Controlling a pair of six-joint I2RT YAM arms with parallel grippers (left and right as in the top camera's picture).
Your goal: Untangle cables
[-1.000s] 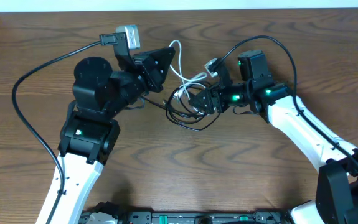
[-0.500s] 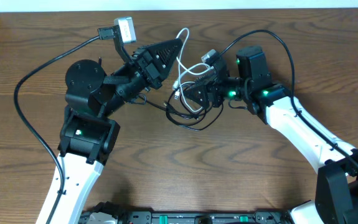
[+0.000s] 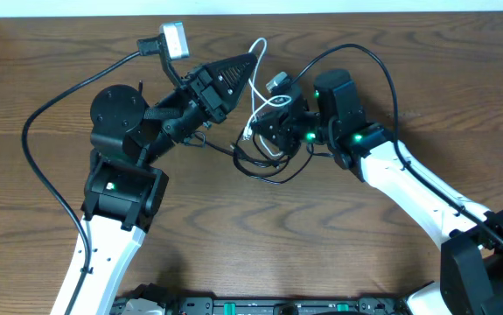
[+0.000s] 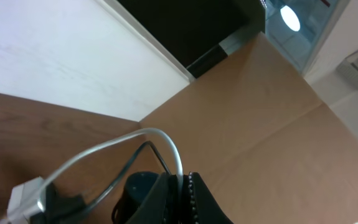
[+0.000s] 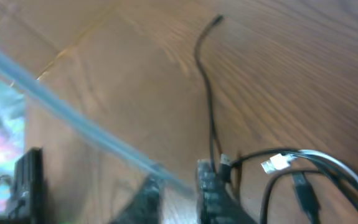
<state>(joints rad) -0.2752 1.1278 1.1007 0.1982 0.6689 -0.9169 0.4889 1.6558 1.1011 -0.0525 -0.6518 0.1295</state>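
Observation:
The white cable (image 3: 254,61) rises in a loop from the tangle, and my left gripper (image 3: 249,59) is shut on that loop. In the left wrist view the white cable (image 4: 104,149) arcs into the closed fingers of the left gripper (image 4: 182,183). The black cable (image 3: 264,171) lies coiled on the table under the tangle. My right gripper (image 3: 264,131) sits in the tangle from the right. In its blurred wrist view the right gripper (image 5: 179,186) shows fingers nearly shut, with the white cable (image 5: 91,134) running to them. The black cable (image 5: 207,93) and a white plug (image 5: 277,163) lie beside it.
A thick black arm cable (image 3: 37,157) sweeps round the left arm. The table's back edge (image 3: 321,10) runs close behind the tangle. A brown cardboard wall (image 4: 278,124) stands beyond the table.
The left gripper lifted the white loop up and back, then held still. The right arm moved left, further into the tangle.

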